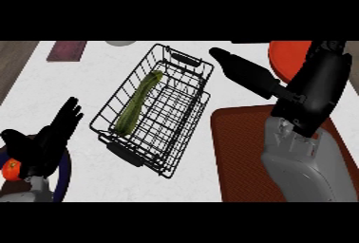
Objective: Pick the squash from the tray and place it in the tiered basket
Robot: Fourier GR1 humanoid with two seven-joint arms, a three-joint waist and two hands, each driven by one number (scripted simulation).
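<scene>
A long green squash (138, 103) lies inside the black wire tiered basket (184, 60), along its left side. The dark red tray (238, 147) sits at the lower right, partly covered by my right forearm. My right hand (245, 71) hangs above the far edge of the tray, thumb pointing to the upper left and fingers pointing up, holding nothing. My left hand (52, 137) rests open at the lower left, fingers up, apart from the basket.
An orange-red plate (288, 57) shows at the upper right behind my right hand. A dark purple block (67, 50) lies at the top left. A dark blue plate (63, 175) with a red tomato (12, 170) sits under my left hand.
</scene>
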